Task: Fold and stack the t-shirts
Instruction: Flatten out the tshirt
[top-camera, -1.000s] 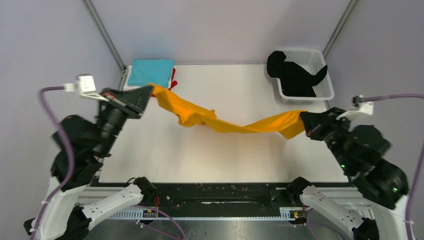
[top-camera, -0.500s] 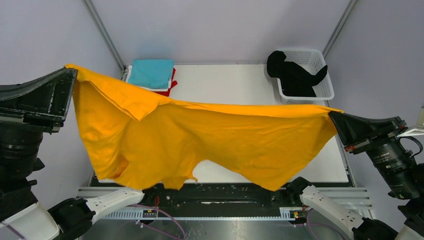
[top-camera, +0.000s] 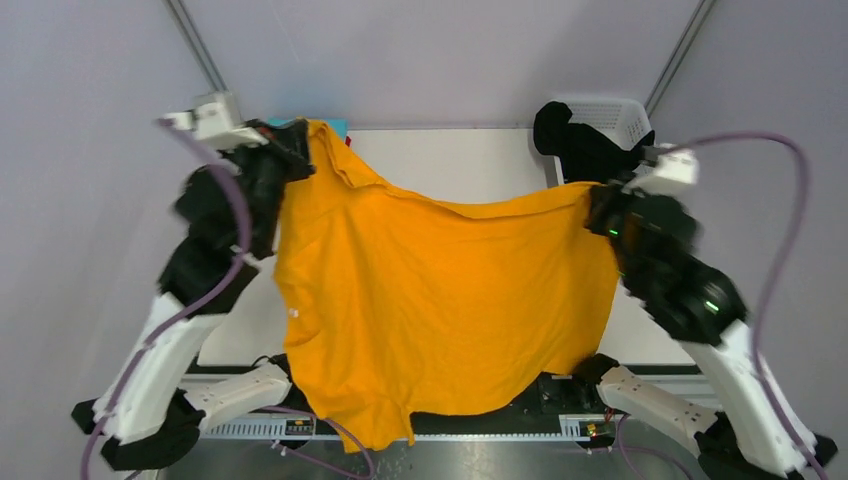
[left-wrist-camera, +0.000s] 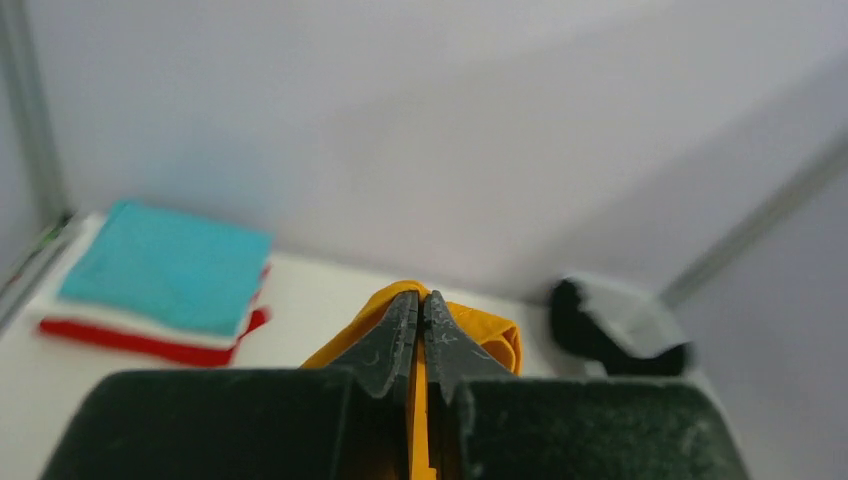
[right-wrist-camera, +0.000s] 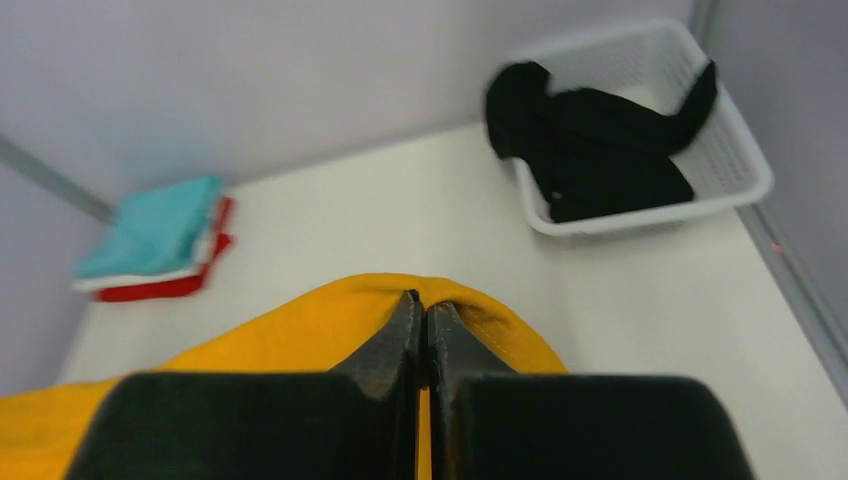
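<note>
1. The mustard-orange t-shirt (top-camera: 440, 300) hangs spread out in the air between the two arms. Its top edge sags in the middle, and in the top view its lower hem drapes down past the near edge of the table (top-camera: 450, 160).
2. The left gripper (left-wrist-camera: 420, 320) is closed tight on a bunched fold at one top corner. The right gripper (right-wrist-camera: 422, 320) is pinched on the other corner in the same way.
3. Each grip takes only a small bite of cloth, so a sharp tug or fast swing could pull a corner free and collapse the spread.
4. The low hem hangs by the arm bases, where it may snag or drag as the shirt is laid down, leaving it creased or skewed.
5. The folded stack (left-wrist-camera: 165, 265), teal over white and red, sits at the far left corner near the left arm. A careless sweep of arm or cloth could push it askew.
6. The black t-shirt (right-wrist-camera: 590, 140) lies in the white basket (right-wrist-camera: 740, 190) close to the right arm, which could bump the basket.
</note>
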